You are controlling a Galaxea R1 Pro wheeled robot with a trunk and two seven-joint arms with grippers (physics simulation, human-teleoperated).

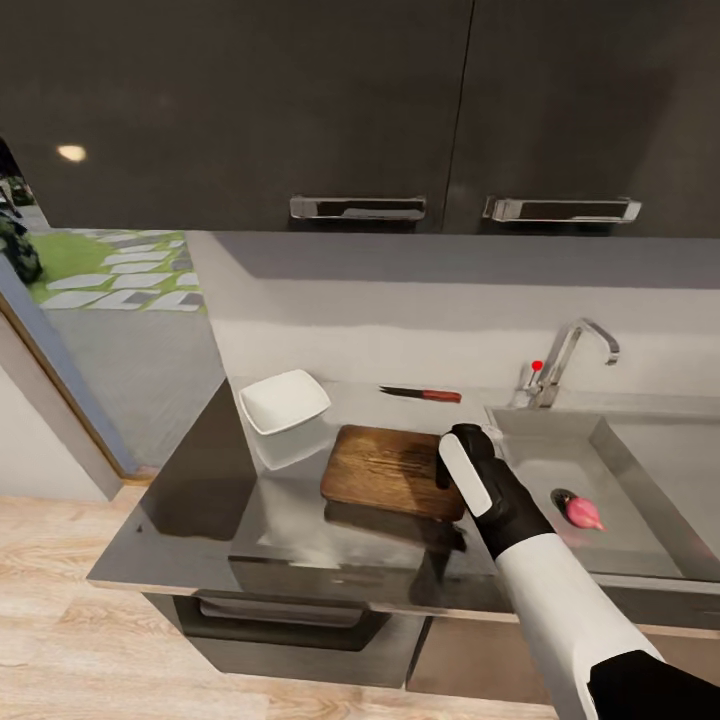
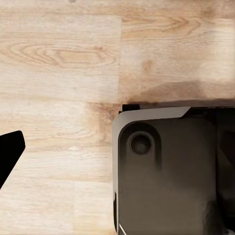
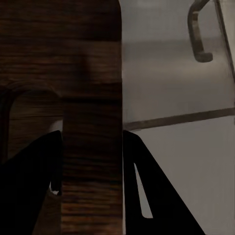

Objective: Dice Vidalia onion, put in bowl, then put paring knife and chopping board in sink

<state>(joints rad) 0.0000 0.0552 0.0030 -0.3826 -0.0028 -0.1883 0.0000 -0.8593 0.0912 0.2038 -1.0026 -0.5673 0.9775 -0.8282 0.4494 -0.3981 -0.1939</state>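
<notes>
The onion (image 1: 584,513) is whole in the sink (image 1: 640,470); nothing is cut yet.

The right tool (image 1: 462,470) grips the sink-side end of the chopping board (image 1: 385,468), raised just above the tabletop (image 1: 200,540). The knife (image 1: 421,394) lies behind the board, and the empty bowl (image 1: 284,401) sits beside it. I cannot tell if the left tool (image 2: 9,152) is released or clenched.

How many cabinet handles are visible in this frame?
2: the left handle above the chopping board, the right handle above the tap. Others may lie outside the frame.
</notes>
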